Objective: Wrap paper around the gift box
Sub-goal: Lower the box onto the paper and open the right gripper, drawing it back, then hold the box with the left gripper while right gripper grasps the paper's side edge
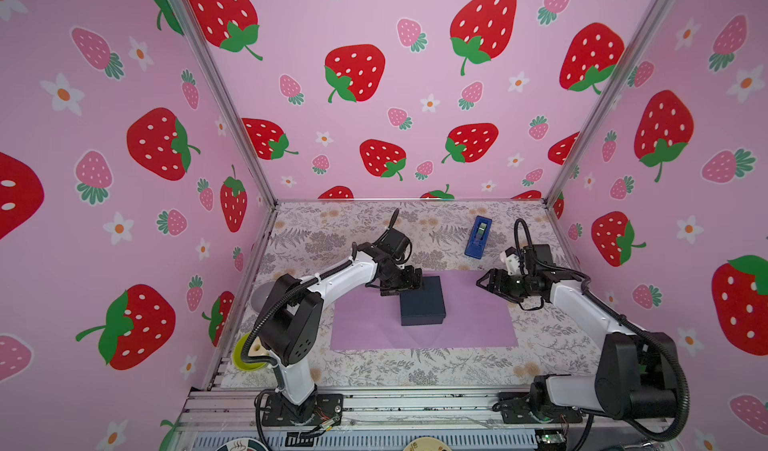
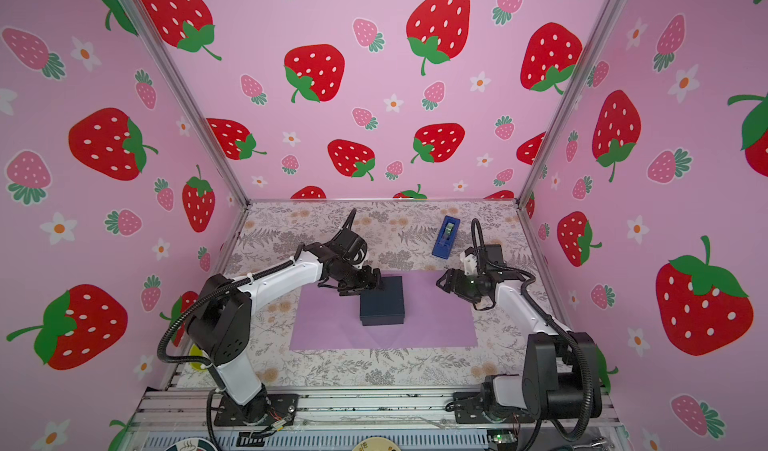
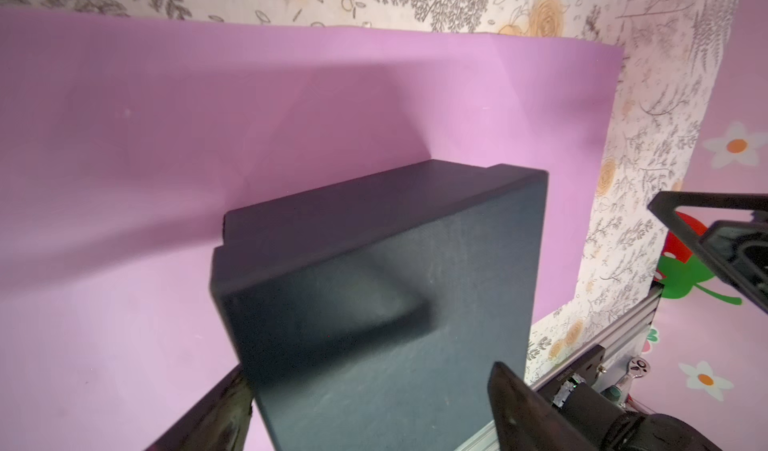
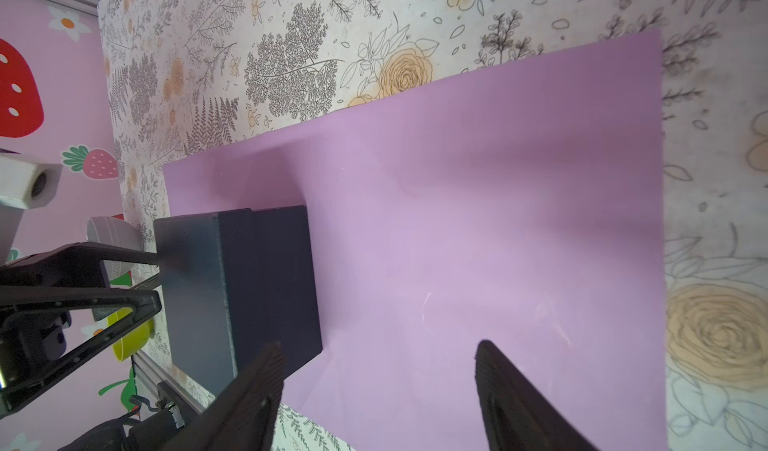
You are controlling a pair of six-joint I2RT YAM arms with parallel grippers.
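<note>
The gift box (image 1: pixel 423 301) sits flat on the paper (image 1: pixel 478 324), dark face up, just toward 12 o'clock of the sheet's centre. The left gripper (image 1: pixel 412 281) is at the box's 11 o'clock corner, jaws wide apart; contact with the box cannot be confirmed. The right gripper (image 1: pixel 484 281) hangs over the sheet's 2 o'clock corner, jaws apart, empty. A blue tape dispenser (image 1: pixel 478 237) lies off the paper at 1 o'clock.

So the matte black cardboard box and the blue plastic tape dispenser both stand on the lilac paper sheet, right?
Only the matte black cardboard box is on the lilac paper sheet; the blue plastic tape dispenser stands beyond it on the floral table cover, as both top views show.
</note>
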